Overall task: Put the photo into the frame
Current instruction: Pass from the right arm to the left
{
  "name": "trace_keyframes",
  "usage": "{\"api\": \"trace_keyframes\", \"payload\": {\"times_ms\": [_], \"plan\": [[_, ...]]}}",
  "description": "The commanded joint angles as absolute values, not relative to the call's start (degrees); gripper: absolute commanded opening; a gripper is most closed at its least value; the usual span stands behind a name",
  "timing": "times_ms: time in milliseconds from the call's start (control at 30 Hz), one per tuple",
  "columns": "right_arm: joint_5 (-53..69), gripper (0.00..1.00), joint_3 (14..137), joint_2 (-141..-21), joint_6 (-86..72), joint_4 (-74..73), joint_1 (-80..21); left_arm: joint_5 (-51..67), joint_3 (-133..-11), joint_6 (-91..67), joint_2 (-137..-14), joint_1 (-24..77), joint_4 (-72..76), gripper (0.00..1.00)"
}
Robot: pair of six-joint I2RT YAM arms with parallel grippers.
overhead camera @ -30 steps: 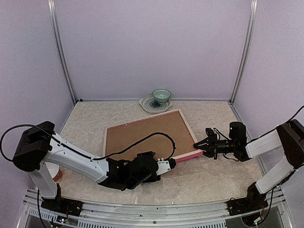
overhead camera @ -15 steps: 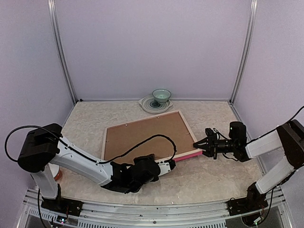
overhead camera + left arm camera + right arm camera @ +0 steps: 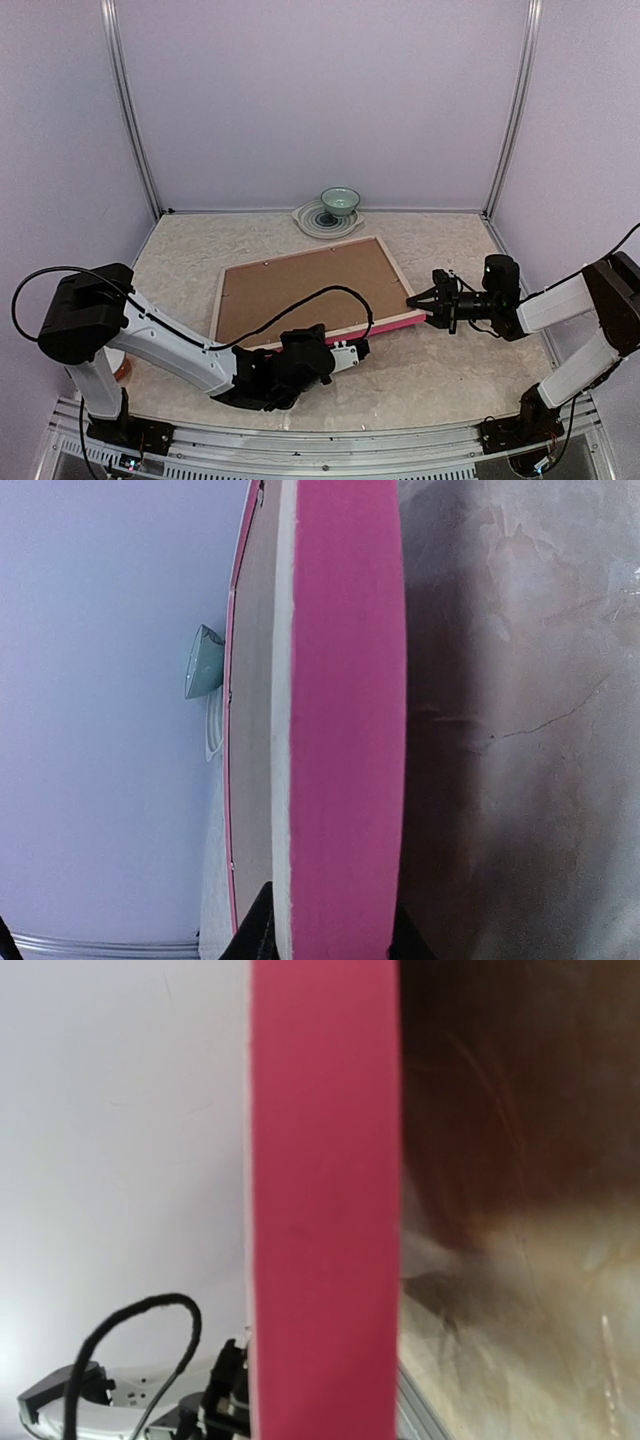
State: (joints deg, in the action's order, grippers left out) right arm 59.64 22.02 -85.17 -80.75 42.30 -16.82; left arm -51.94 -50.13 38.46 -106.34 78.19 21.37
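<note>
We judged the frame [image 3: 392, 323] stiff, light but wide, so left gripper [image 3: 362, 346] and right gripper [image 3: 419, 306] each had fingers closed narrowly on its thin near rail.

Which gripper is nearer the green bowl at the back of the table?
Right. The right gripper holds the frame at its right corner, partway back toward the bowl. The left gripper sits at the frame's near rail, farther forward.
</note>
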Motion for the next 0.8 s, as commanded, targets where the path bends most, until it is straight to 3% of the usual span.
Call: {"api": "trace_keyframes", "payload": {"times_ms": [0, 233, 267, 400, 500, 767], "plan": [[62.3, 0.17, 23.1, -84.0, -80.7, 49.9, -18.0, -53.4, -49.7, 38.7, -107.5, 78.2, 25.0, 0.19], [62.3, 0.19, 23.2, -83.8, -80.5, 49.5, -18.2, -54.1, -50.0, 39.3, -107.9, 78.2, 26.2, 0.00], [62.5, 0.22, 23.2, -83.8, -80.4, 49.2, -18.2, -54.2, -50.0, 39.3, -107.9, 78.2, 26.3, 0.00], [63.0, 0.51, 23.7, -83.5, -78.7, 47.3, -18.2, -54.3, -49.8, 39.2, -107.0, 78.2, 27.6, 0.00], [62.6, 0.64, 24.9, -82.6, -75.0, 41.9, -18.2, -54.2, -49.6, 38.2, -105.8, 78.2, 28.9, 0.00], [61.3, 0.83, 27.5, -80.6, -66.8, 31.8, -18.2, -53.5, -49.7, 35.9, -101.0, 77.8, 30.7, 0.00]]}}
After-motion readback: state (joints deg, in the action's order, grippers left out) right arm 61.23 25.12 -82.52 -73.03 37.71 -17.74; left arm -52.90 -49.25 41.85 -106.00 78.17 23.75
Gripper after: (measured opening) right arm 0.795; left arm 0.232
